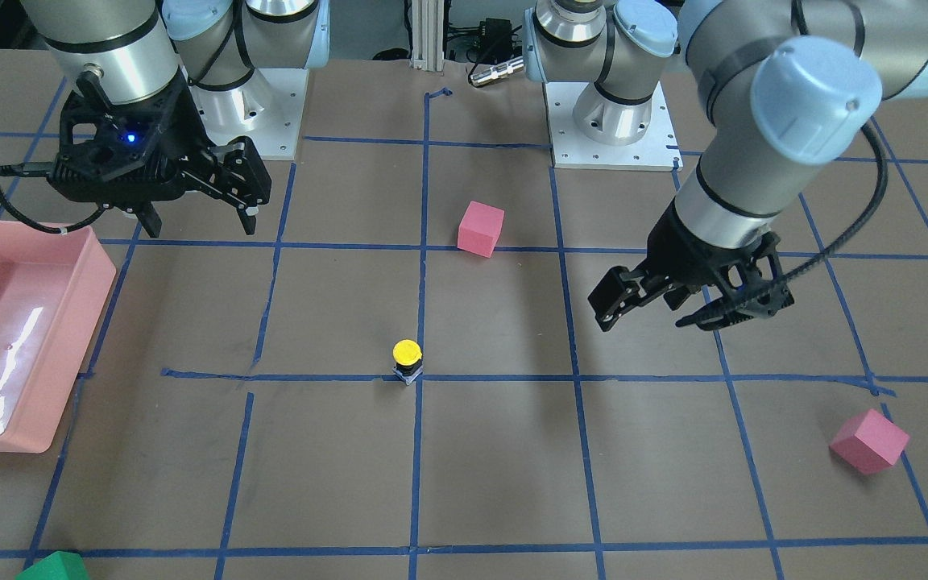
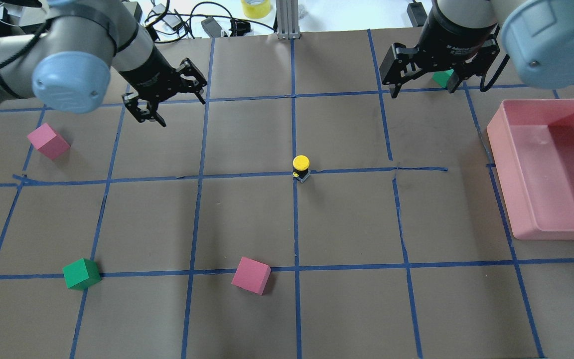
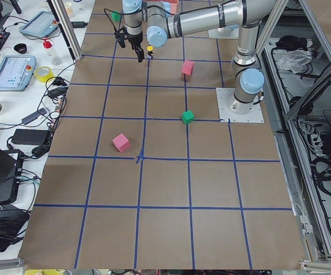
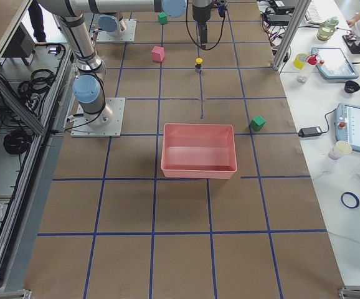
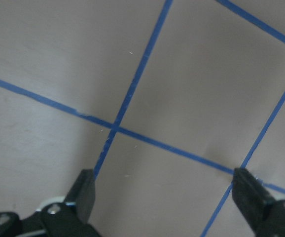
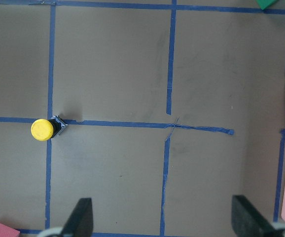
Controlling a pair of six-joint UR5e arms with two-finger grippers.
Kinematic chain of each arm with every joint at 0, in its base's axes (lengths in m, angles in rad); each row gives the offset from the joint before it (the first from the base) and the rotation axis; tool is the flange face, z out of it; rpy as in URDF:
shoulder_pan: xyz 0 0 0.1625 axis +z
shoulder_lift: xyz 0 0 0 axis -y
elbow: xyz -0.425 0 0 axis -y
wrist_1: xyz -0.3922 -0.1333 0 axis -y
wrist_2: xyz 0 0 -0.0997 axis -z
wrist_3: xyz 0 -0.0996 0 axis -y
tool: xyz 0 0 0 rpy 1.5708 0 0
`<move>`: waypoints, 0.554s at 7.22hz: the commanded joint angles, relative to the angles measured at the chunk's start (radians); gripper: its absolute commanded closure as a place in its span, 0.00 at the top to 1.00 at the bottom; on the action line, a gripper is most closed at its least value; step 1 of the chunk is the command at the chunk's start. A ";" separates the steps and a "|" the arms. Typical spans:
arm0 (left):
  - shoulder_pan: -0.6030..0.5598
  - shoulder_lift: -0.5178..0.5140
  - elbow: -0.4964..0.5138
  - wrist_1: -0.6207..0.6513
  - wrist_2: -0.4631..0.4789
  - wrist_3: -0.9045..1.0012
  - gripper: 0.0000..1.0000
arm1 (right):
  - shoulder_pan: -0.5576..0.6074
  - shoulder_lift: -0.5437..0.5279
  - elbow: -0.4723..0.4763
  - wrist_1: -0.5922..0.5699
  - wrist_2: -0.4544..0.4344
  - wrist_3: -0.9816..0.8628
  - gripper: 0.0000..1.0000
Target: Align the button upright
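Note:
The button [image 2: 301,167] has a round yellow cap and a black body. It stands upright on a blue tape crossing at the middle of the table, and also shows in the front view [image 1: 407,361] and the right wrist view [image 6: 46,129]. My left gripper [image 2: 182,112] is open and empty, and hangs above the table far to the button's left. The left wrist view shows its fingers [image 5: 86,192] wide apart over bare tape lines. My right gripper [image 2: 422,91] is open and empty above the table's far right part.
A pink tray [image 2: 566,233] lies at the right edge. Pink cubes sit at the left [image 2: 49,141] and at the near middle [image 2: 251,275]. One green cube [image 2: 81,273] is at the near left, and another [image 2: 444,77] is partly hidden behind my right gripper.

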 commanded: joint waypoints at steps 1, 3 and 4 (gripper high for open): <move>0.003 0.088 0.002 -0.039 0.098 0.081 1.00 | 0.004 0.001 0.004 0.003 0.008 -0.001 1.00; 0.001 0.104 -0.006 -0.026 0.142 0.110 1.00 | 0.004 0.007 0.013 0.032 -0.017 -0.011 1.00; 0.000 0.125 -0.023 -0.033 0.146 0.125 1.00 | -0.007 0.001 -0.022 0.064 -0.088 -0.033 1.00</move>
